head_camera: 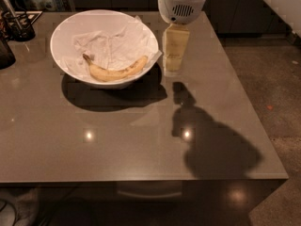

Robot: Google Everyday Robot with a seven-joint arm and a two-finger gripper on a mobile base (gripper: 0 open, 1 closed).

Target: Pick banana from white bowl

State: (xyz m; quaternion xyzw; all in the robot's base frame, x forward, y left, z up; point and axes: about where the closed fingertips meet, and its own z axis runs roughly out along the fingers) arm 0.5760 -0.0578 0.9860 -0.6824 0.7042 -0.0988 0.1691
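Note:
The banana (114, 70) is yellow with a dark stem at its left end and lies curved in the front of the white bowl (63, 29), on crumpled white paper. The bowl stands on the grey table at the back left. My gripper (173, 66) hangs from its white wrist just right of the bowl's rim, above the table, with its yellowish fingers (175, 46) pointing down. It holds nothing and is apart from the banana.
A dark holder with utensils (18, 25) stands at the table's far left back corner. The table's right edge (254, 121) drops to a speckled floor. The arm's shadow (207, 140) falls on the table's front right.

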